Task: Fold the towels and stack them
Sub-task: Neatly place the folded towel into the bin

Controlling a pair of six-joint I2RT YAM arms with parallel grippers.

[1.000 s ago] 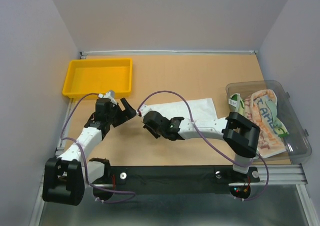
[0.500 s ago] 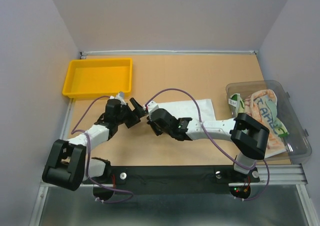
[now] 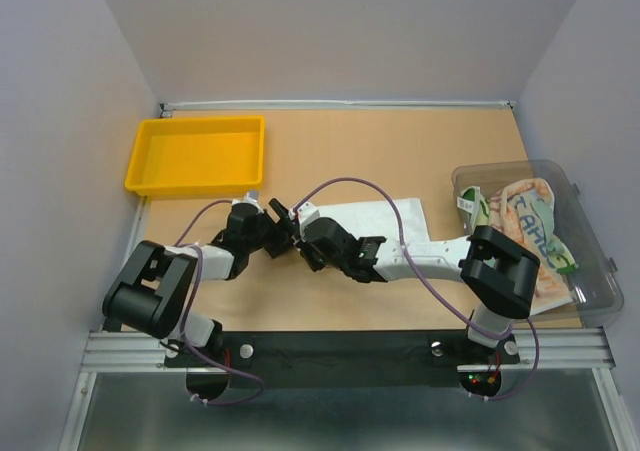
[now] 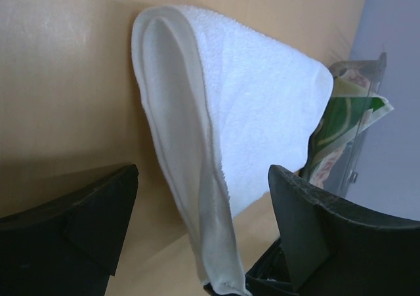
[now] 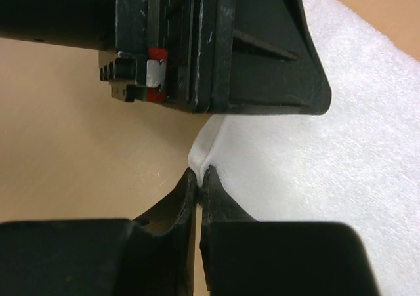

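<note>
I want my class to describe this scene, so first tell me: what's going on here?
Two robot arms are working on a white towel in the middle of the table. The right gripper is shut on the towel's edge, pinching it so that the cloth stands up in a loop. The left gripper, with its jaws open, is lined up with that raised fold but has not closed on it. More printed towels lie crumpled in the clear bin on the right. A yellow tray sits at the far left.

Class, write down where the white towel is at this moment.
In the top view the white towel lies mid-table, left of the clear bin, its left corner pinched by the right gripper.
</note>
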